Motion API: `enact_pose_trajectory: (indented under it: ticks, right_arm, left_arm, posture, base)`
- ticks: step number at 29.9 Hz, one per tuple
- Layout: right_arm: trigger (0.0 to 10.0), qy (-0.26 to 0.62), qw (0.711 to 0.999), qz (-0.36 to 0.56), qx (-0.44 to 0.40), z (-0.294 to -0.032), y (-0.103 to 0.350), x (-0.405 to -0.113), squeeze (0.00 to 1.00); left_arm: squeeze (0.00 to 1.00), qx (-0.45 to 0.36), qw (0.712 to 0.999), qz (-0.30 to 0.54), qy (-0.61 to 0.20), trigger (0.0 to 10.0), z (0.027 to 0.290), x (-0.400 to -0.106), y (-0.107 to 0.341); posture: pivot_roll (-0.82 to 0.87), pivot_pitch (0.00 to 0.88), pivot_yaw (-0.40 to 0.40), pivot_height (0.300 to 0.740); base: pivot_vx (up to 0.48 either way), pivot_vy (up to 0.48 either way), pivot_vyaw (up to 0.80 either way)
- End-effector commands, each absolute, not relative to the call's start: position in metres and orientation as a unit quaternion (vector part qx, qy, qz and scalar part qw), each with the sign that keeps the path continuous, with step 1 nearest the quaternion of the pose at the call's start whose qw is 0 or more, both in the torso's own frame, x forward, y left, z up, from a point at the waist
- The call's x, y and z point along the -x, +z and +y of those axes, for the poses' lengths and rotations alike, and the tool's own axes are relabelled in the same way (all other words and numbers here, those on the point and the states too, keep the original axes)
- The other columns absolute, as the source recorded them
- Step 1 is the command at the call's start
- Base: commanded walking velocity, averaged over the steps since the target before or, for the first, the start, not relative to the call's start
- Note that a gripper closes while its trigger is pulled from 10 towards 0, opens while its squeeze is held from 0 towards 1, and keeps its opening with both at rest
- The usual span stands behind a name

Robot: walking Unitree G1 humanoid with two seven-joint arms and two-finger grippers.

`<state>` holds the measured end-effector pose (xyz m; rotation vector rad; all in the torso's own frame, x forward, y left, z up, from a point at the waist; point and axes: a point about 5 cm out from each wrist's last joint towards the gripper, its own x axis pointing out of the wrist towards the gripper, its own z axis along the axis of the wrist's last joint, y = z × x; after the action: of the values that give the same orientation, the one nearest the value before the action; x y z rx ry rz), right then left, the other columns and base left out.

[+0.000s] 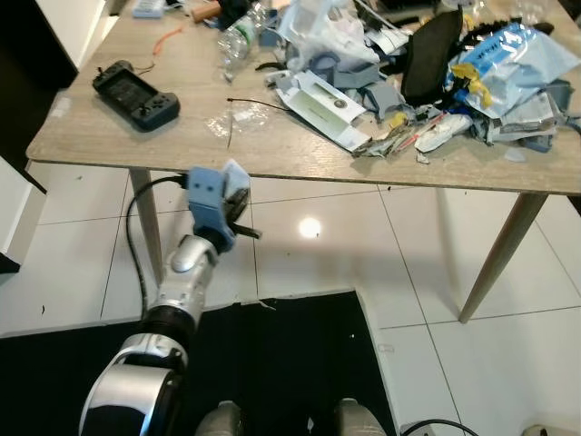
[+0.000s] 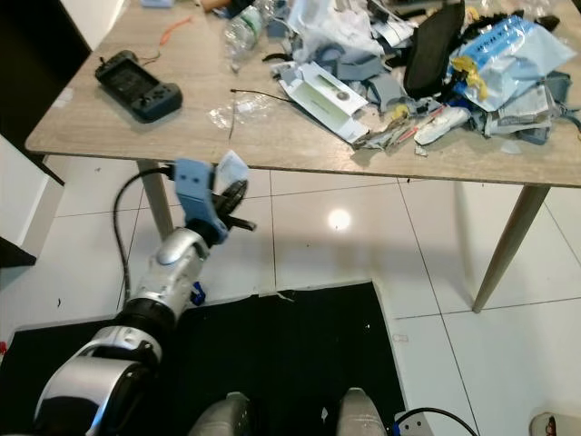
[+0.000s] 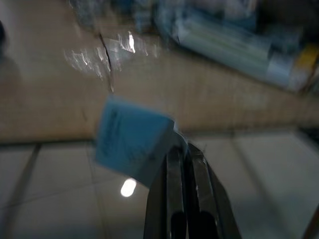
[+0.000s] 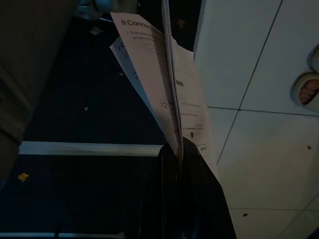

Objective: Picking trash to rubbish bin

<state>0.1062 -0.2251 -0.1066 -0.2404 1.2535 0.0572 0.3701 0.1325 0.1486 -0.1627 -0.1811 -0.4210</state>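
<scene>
Fingers (image 3: 182, 164) of the left gripper (image 3: 183, 149) are seen pressed together on a corner of a pale blue slip (image 3: 132, 139); no gap is visible between them. The left gripper (image 2: 231, 204) is held out in front of the robot, just below the near edge of the surface (image 1: 109, 136), over white floor tiles (image 1: 309, 263). The slip (image 1: 234, 174) is seen at the gripper tip, level with the surface edge and apart from it.

Fingers (image 4: 172, 164) of the right gripper (image 4: 178, 149) are closed on folded white sheets (image 4: 164, 84) with printed text; the sheets are pinched near their lower edge and stand up from the tips. Behind them, a dark mat (image 4: 99, 99) and white tiles are noted.

On the surface, a heap of trash (image 1: 408, 82) is piled at the far right: blue-and-white packets (image 1: 508, 64), a white printed box (image 1: 322, 107), torn wrappers, a black pouch (image 1: 428, 54). A crumpled clear bottle (image 1: 238, 38) lies at the far middle. A clear film scrap (image 1: 231, 123) with a thin black wire is noted near the middle. A black handheld console (image 1: 136, 94) lies apart at the left, flat on the surface.

No bin can be made out.
</scene>
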Motion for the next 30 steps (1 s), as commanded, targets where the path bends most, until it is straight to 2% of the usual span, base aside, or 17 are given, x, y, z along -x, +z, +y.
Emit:
enact_pose_trajectory:
  ticks: [1,5,8,10,12,14,16,19,20,22,23,25,27,30]
  right_arm:
    - [10.0,0.043,0.797,0.593,0.107,-0.218,-0.109,-0.102,0.00]
    - [10.0,0.048,0.794,0.596,0.113,-0.218,-0.109,-0.102,0.00]
    - [10.0,0.050,0.792,0.598,0.115,-0.218,-0.110,-0.101,0.00]
    - [10.0,0.052,0.790,0.600,0.116,-0.217,-0.110,-0.100,0.00]
    - [10.0,0.054,0.789,0.601,0.116,-0.215,-0.111,-0.099,0.00]
    - [10.0,0.054,0.789,0.601,0.116,-0.215,-0.111,-0.099,0.00]
    - [10.0,0.058,0.787,0.603,0.117,-0.212,-0.112,-0.097,0.00]
    - [10.0,0.061,0.784,0.606,0.119,-0.211,-0.112,-0.095,0.00]
    - [10.0,0.066,0.778,0.611,0.126,-0.213,-0.113,-0.090,0.00]
    - [10.0,0.067,0.777,0.613,0.128,-0.213,-0.113,-0.089,0.00]
    - [10.0,0.068,0.773,0.617,0.132,-0.215,-0.114,-0.086,0.00]
    - [10.0,0.068,0.772,0.618,0.133,-0.215,-0.114,-0.086,0.00]
    - [10.0,0.065,0.762,0.627,0.148,-0.219,-0.114,-0.084,0.00]
    - [10.0,0.052,0.759,0.631,0.150,-0.222,-0.113,-0.083,0.00]
  left_arm:
    - [0.00,0.105,0.964,-0.086,-0.230,10.0,0.139,-0.365,0.143]
    - [0.00,0.121,0.933,-0.070,-0.331,10.0,0.135,-0.353,0.134]
    - [0.00,0.120,0.901,-0.021,-0.416,10.0,0.135,-0.335,0.113]
    - [0.00,0.096,0.895,0.022,-0.435,10.0,0.139,-0.326,0.094]
    - [0.00,0.079,0.907,0.071,-0.407,10.0,0.150,-0.321,0.073]
    - [0.00,0.076,0.910,0.086,-0.399,10.0,0.153,-0.318,0.067]
    - [0.00,0.096,0.898,0.144,-0.404,10.0,0.162,-0.302,0.043]
    - [0.00,0.116,0.890,0.177,-0.404,10.0,0.169,-0.291,0.031]
    - [0.00,0.094,0.893,0.242,-0.367,10.0,0.182,-0.274,0.009]
    - [0.00,0.085,0.894,0.267,-0.350,10.0,0.188,-0.267,0.000]
    - [0.00,0.067,0.893,0.325,-0.306,10.0,0.200,-0.249,-0.020]
    - [0.00,0.062,0.891,0.339,-0.295,10.0,0.203,-0.243,-0.025]
    - [0.00,0.062,0.876,0.393,-0.273,10.0,0.210,-0.219,-0.044]
    - [0.00,0.055,0.868,0.416,-0.266,10.0,0.212,-0.208,-0.051]
  posture:
    - [-0.06,0.134,0.061,0.740]
    - [-0.06,0.122,0.060,0.740]
    - [-0.05,0.116,0.060,0.740]
    - [-0.05,0.109,0.063,0.740]
    - [-0.05,0.107,0.067,0.740]
    - [-0.05,0.107,0.067,0.740]
    - [-0.05,0.106,0.066,0.740]
    - [-0.04,0.105,0.063,0.740]
    - [-0.04,0.105,0.063,0.740]
    - [-0.04,0.105,0.063,0.740]
    - [-0.04,0.104,0.061,0.740]
    - [-0.04,0.104,0.061,0.740]
    - [-0.04,0.104,0.061,0.740]
    - [-0.04,0.104,0.061,0.740]
  base:
    - [0.000,0.000,0.00]
    - [0.000,0.000,0.00]
    - [0.000,0.000,0.00]
    - [0.000,0.000,0.00]
    - [0.000,0.000,0.00]
    - [0.000,0.000,0.00]
    - [0.000,0.000,0.00]
    - [0.000,0.000,0.00]
    - [0.000,0.000,0.00]
    - [0.000,0.000,0.00]
    - [0.000,0.000,0.00]
    - [0.000,0.000,0.00]
    - [0.000,0.000,0.00]
    - [0.000,0.000,0.00]
